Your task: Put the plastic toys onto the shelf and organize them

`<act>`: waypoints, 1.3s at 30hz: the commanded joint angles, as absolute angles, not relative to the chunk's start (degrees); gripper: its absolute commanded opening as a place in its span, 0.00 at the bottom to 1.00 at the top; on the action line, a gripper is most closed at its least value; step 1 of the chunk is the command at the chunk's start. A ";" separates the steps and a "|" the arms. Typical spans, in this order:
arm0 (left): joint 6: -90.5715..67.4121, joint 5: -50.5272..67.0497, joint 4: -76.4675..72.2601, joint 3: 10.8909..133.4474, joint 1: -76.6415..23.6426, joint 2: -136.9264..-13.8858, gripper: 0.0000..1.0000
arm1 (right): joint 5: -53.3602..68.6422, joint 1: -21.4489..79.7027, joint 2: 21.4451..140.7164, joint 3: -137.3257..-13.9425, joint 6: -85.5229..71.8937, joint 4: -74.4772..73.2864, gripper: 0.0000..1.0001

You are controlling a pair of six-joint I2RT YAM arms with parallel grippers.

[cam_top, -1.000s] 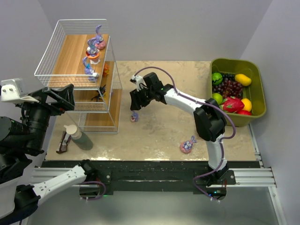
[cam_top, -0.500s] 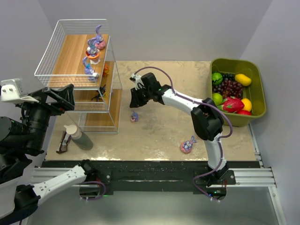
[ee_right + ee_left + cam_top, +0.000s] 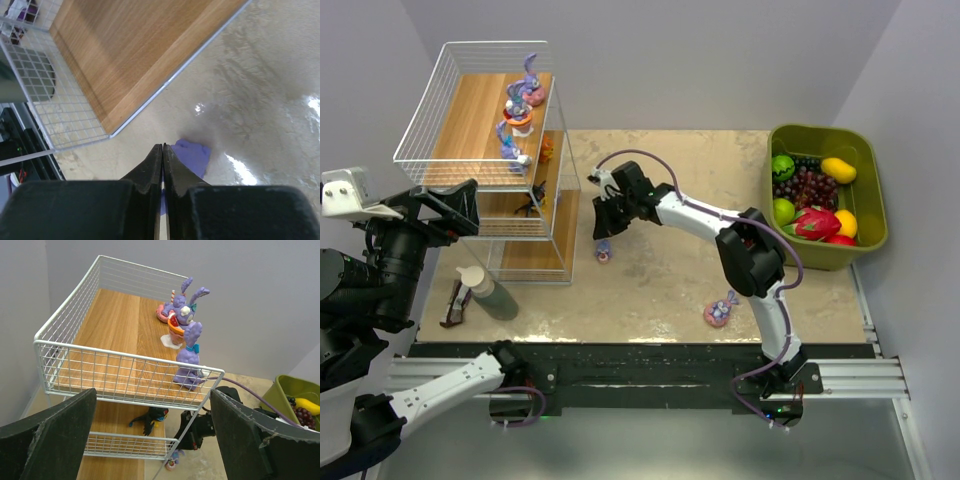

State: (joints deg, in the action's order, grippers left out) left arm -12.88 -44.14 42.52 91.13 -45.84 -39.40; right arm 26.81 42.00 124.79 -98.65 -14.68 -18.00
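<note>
Overhead, the right gripper [image 3: 603, 229] hangs low over the table [image 3: 670, 280] just beside the shelf [image 3: 470, 125], directly above a small purple toy [image 3: 604, 251]; from there it cannot be told whether it grips the toy. Its wrist camera settles that: the two fingers [image 3: 146, 174] are pressed flat together with nothing between them, and the toy lies on the table just past the tips, off to one side. The left wrist camera shows the left gripper [image 3: 154, 392] spread wide and empty, facing the top board where purple bunnies [image 3: 189, 357] stand, with a black insect toy [image 3: 148, 419] on the board below. Another bunny on a pink base [image 3: 720, 312] sits well apart, nearer the arm bases. Since a second ago the right arm has swung toward the shelf and its fingers have closed, while the purple toy has barely shifted
</note>
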 commanded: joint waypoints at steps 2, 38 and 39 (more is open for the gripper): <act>-13.36 -44.21 41.84 91.50 -46.05 -39.38 1.00 | 31.46 43.24 123.93 -101.69 -9.32 -20.48 0.04; -13.27 -43.24 40.43 90.18 -46.05 -38.06 0.99 | 2.48 49.39 97.99 -77.86 -83.14 -12.83 0.56; -13.36 -43.16 40.34 89.91 -46.05 -37.97 1.00 | 1.59 49.66 99.13 -78.57 -85.23 -14.31 0.57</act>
